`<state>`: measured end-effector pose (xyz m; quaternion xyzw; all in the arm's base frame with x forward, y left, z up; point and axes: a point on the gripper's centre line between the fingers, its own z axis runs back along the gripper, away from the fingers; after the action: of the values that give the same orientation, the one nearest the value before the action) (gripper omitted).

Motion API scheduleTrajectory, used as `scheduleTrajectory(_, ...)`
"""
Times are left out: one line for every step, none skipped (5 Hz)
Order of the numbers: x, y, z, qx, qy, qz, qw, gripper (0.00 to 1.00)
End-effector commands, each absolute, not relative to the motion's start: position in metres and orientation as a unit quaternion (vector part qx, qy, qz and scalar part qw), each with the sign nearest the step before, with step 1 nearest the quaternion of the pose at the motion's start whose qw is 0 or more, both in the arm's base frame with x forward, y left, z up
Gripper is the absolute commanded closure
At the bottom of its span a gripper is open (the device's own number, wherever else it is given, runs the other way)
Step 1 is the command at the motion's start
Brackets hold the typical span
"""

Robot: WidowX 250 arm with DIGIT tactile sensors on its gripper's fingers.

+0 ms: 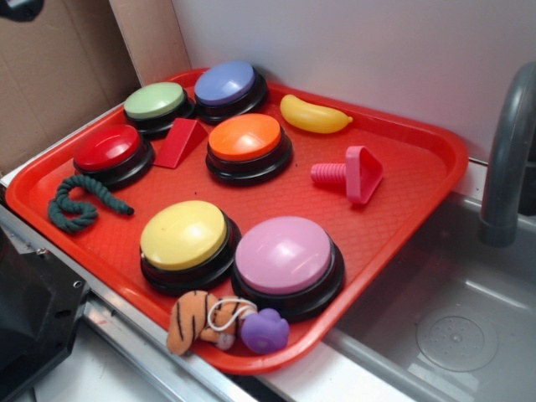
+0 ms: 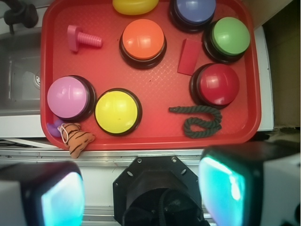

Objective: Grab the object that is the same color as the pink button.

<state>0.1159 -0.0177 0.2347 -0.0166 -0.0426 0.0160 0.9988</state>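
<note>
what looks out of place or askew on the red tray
Little stands out. The pink bolt lies tipped on its side rather than upright. The striped tiger toy hangs over the tray's near rim, next to the purple blob toy. Nothing looks spilled or broken.

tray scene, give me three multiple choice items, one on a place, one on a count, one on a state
1. Where does the pink bolt lie?
A. right of the orange button
B. on the yellow button
C. in the sink

2. How many dome buttons stand on the tray?
A. four
B. five
C. six

3. How is the pincer?
A. shut on the bolt
B. open, away from the tray
C. pressing the pink button

Key: 1 A, exterior view shows it beside the orange one; 2 C, green, blue-purple, red, orange, yellow, pink; 3 B, wrist view shows fingers spread, holding nothing.
</note>
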Motion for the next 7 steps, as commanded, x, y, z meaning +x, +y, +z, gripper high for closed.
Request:
scheduleTrajectory(0.116, -0.018, 0.235, -0.017, -0.043, 0.016, 0.999, 0.0)
scheduleTrajectory(0.131, -0.032, 0.228, -0.02, -0.051, 0.028, 0.998, 0.0)
scheduleTrajectory(0.153, -0.047, 0.219, -0.012, -0.054, 0.051, 0.997, 0.0)
scheduleTrajectory(0.176, -0.061, 0.203, -0.029, -0.063, 0.076, 0.995, 0.0)
scheduleTrajectory(0.208, -0.084, 0.181, -0.024, -0.082, 0.117, 0.989, 0.0)
scheduleTrajectory(0.228, -0.096, 0.165, -0.022, -0.097, 0.15, 0.984, 0.0)
scheduleTrajectory(0.247, -0.111, 0.142, -0.015, -0.107, 0.179, 0.978, 0.0)
